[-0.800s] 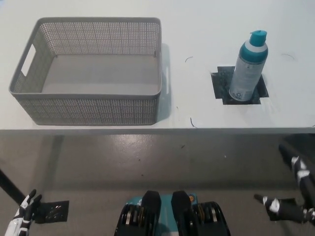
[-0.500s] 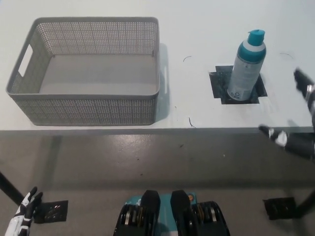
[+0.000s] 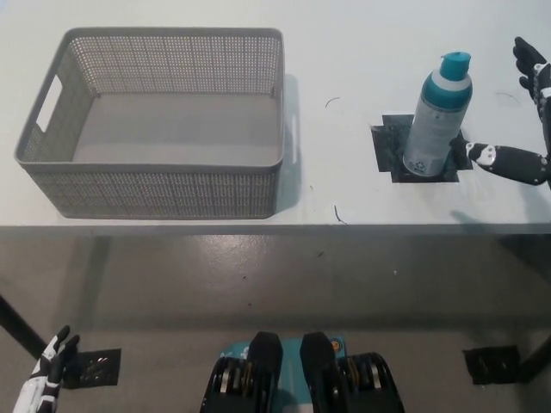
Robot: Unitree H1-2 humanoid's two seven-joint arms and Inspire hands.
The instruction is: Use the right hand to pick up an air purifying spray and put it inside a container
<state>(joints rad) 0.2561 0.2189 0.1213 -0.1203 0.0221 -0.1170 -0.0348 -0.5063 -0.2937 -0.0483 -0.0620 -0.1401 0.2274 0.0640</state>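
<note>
Down in the bottom left corner of the frame, white left hand (image 3: 47, 379) hanging low beside the floor, well below table level, holding nothing, fingers slightly spread. Just beside it on the floor, a dark square of tape (image 3: 93, 367).

Filling the upper left, grey perforated container (image 3: 155, 191), rectangular, sitting on the white table (image 3: 344, 52), nothing inside, a handle slot cut into its left wall. Near edge of the container close to the table's front edge.

Right of the container, a few thin dark marks (image 3: 337, 212) on the tabletop, one near the front edge and one higher up.

Further right, upper right of the frame, air purifying spray (image 3: 437, 116) standing upright on a black tape square (image 3: 392, 155), teal cap on top, white-grey body with a teal band below the cap. Well apart from the container, with bare tabletop between.

At the far right edge, black right hand (image 3: 527, 120) spread wide, holding nothing, set just beside the can on its right. One finger (image 3: 495, 158) reaching leftward at the can's lower part, its tip just next to the base over the tape square; contact with the can impossible to tell. Other fingers (image 3: 529, 62) raised near the top right corner, level with the cap, apart from it.

Bottom right, another dark tape patch (image 3: 495, 363) on the floor.
</note>
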